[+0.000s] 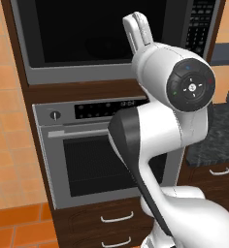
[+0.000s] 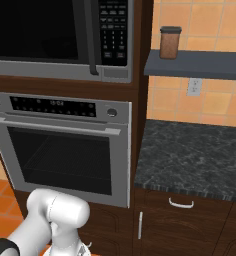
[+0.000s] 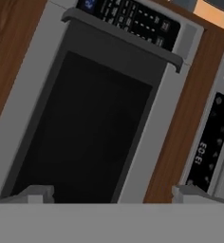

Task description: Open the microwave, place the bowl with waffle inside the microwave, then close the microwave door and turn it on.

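Grey-steel microwave [image 2: 65, 37], one, has its one microwave door [image 3: 85, 123] shut; end effector [image 3: 111, 194] spread open.

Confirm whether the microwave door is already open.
No: the microwave door sits flush and shut, its vertical handle against the keypad panel.

Dark speckled counter [image 2: 190, 155] — above it a shelf [image 2: 195, 64] carrying a brown, perhaps lidded, jar [image 2: 170, 43].
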